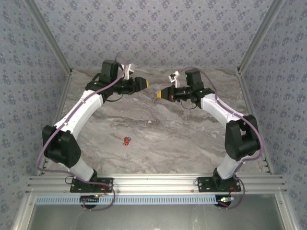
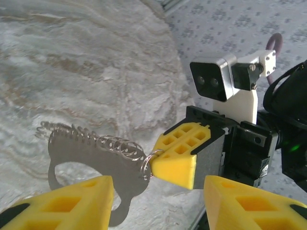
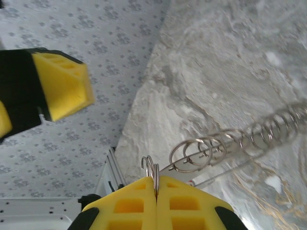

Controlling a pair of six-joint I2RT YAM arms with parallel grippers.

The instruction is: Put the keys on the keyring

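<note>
Pinching the keyring (image 2: 96,158), the right fingers (image 3: 129,206) hold it aloft.

Both arms reach toward 12 o'clock over the grey marbled worktop (image 1: 168,146). The left gripper (image 1: 144,83) and the right gripper (image 1: 159,95) face each other, yellow tips close together. The small red keys (image 1: 126,140) lie on the worktop at 7 o'clock from them, well apart.
</note>
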